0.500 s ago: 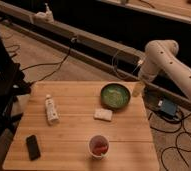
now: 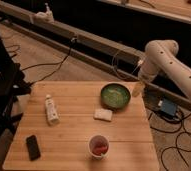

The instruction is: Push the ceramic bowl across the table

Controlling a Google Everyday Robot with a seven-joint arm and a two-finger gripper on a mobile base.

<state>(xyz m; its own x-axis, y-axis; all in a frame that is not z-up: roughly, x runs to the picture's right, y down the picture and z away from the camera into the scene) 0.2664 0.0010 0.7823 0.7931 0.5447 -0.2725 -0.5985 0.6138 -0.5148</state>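
Note:
The green ceramic bowl point(image 2: 115, 95) sits upright near the far right corner of the wooden table point(image 2: 74, 130). The white arm comes in from the right, and my gripper point(image 2: 138, 89) hangs just beside the bowl's right rim, at the table's right edge. It does not touch the bowl.
On the table are a white tube-like bottle point(image 2: 51, 110) at the left, a black phone point(image 2: 33, 147) at the front left, a white block point(image 2: 103, 114) in front of the bowl, and a white cup with red contents point(image 2: 99, 146). Cables and a blue box point(image 2: 167, 107) lie on the floor to the right.
The arm and gripper have stayed beside the bowl's right rim. The bowl has not visibly moved.

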